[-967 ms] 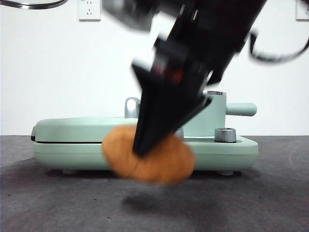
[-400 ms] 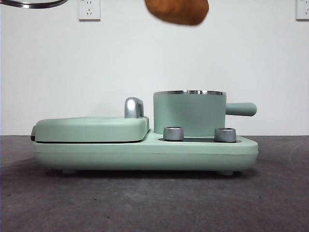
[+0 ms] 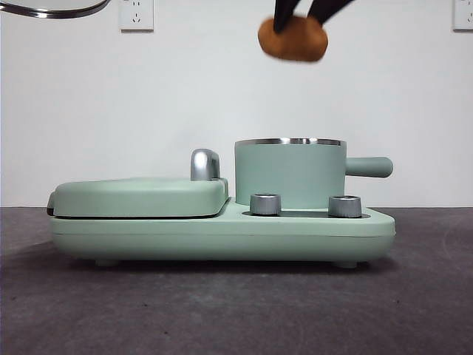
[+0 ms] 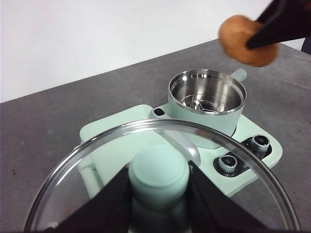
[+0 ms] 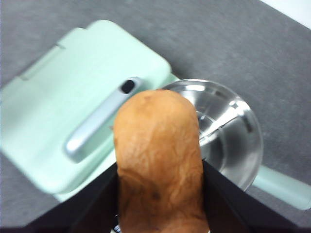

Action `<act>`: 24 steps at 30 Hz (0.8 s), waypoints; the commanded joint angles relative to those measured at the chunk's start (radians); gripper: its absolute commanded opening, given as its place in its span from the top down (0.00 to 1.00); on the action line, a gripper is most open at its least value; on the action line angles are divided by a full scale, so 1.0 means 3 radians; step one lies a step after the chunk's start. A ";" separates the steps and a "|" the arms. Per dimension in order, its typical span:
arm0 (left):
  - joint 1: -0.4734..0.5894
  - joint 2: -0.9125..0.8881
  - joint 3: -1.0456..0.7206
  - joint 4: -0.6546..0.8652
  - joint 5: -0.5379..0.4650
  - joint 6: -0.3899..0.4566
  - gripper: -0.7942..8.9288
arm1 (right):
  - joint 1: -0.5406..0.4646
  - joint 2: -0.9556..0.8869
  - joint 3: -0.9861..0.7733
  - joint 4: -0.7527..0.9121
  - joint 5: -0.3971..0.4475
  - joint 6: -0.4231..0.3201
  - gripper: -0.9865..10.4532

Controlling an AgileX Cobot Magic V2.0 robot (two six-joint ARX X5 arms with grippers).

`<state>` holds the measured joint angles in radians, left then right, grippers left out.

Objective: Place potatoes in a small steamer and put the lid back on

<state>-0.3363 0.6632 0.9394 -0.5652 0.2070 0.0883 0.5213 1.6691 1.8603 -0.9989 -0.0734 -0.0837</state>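
My right gripper [image 3: 299, 13] hangs high above the table, shut on the orange-brown potato [image 3: 293, 38]. The potato [image 5: 159, 160] fills the space between its jaws, a good way above the small steamer [image 3: 290, 174]. The steamer [image 4: 207, 99] stands open and its steel inside looks bare. My left gripper [image 4: 159, 189] is shut on the mint-green knob of the lid [image 4: 158, 170] and holds it up and to the left of the pot. In the front view only the lid's steel rim [image 3: 52, 9] shows.
The pot sits on a mint-green appliance base [image 3: 222, 237] with two steel knobs [image 3: 266, 204] at the front. Left of the pot lies the flat grill cover [image 3: 140, 196] with a chrome handle [image 3: 205, 164]. The pot's stubby handle [image 3: 369, 166] points right.
The potato went from just above the table at the front up to the picture's top edge. It now hangs farther back and smaller, over the pot. The lid has stayed at the upper left.
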 commanded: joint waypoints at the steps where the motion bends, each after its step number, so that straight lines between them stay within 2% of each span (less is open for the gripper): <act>1: -0.0008 0.0011 0.0061 0.0113 -0.0005 -0.0014 0.91 | -0.0052 0.0233 0.0177 0.0005 0.0008 -0.0114 0.76; 12: -0.0008 0.0034 0.0061 0.0113 -0.0005 -0.0013 0.91 | -0.0228 0.0861 0.0262 0.0146 -0.0014 -0.0242 0.76; 24: -0.0008 0.0085 0.0061 0.0117 -0.0005 -0.0010 0.91 | -0.0248 0.1170 0.0261 0.0337 -0.0008 -0.0285 0.76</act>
<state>-0.3359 0.6880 0.9394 -0.5652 0.2070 0.0887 0.4423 1.9923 1.9114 -0.9031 -0.0753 -0.1604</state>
